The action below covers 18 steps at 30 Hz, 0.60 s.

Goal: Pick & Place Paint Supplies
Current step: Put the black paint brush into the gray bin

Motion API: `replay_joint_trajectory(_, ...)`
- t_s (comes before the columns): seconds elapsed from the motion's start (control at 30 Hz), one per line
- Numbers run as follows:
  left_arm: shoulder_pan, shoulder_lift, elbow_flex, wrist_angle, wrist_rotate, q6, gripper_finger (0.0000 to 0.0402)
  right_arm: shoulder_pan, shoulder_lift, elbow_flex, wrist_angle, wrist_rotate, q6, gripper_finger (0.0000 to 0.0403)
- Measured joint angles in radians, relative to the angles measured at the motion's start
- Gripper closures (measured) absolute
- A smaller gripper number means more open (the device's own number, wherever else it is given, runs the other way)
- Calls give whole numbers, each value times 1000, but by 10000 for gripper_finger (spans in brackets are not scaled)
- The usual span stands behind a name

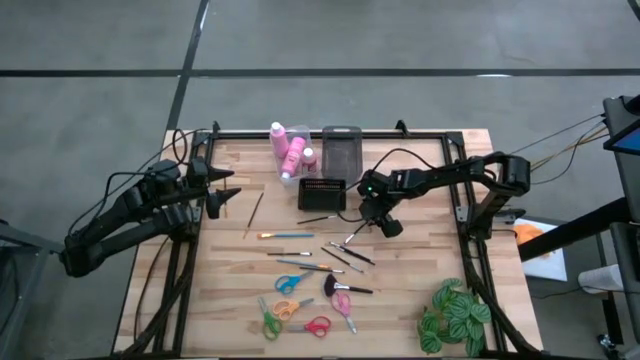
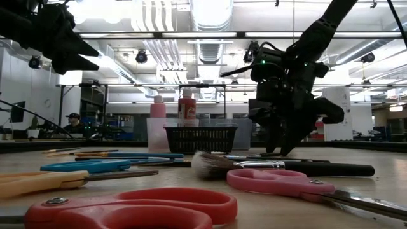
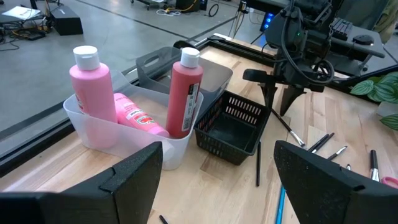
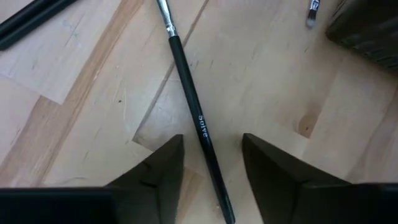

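A thin black paintbrush (image 4: pixel 193 99) lies flat on the wooden table (image 1: pixel 420 270). My right gripper (image 4: pixel 211 168) points steeply down over its handle, open, with one finger on each side of the handle and a narrow gap on both sides; in the high view my right gripper (image 1: pixel 366 232) stands right of the table's middle. Three pink bottles (image 3: pixel 124 99) with white caps stand and lean in a clear bin (image 3: pixel 87 127) at the far edge. My left gripper (image 3: pixel 217 180) waits open above the table's left edge.
A black mesh basket (image 1: pixel 321 193) and a dark clear bin (image 1: pixel 341 148) sit near the bottles. Several brushes (image 1: pixel 300 254) and scissors (image 1: pixel 290 283) lie across the table's middle and near side. A green plant (image 1: pixel 455 315) sits at the near right corner.
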Motion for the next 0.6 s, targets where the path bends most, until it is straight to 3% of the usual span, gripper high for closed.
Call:
replay_joint_trajectory(0.4, 0, 0, 0, 0, 0, 0, 91, 0, 1, 1, 8, 4, 49, 382)
replay_joint_trajectory(0.6, 0, 0, 0, 0, 0, 0, 91, 0, 2, 1, 5, 5, 58, 385)
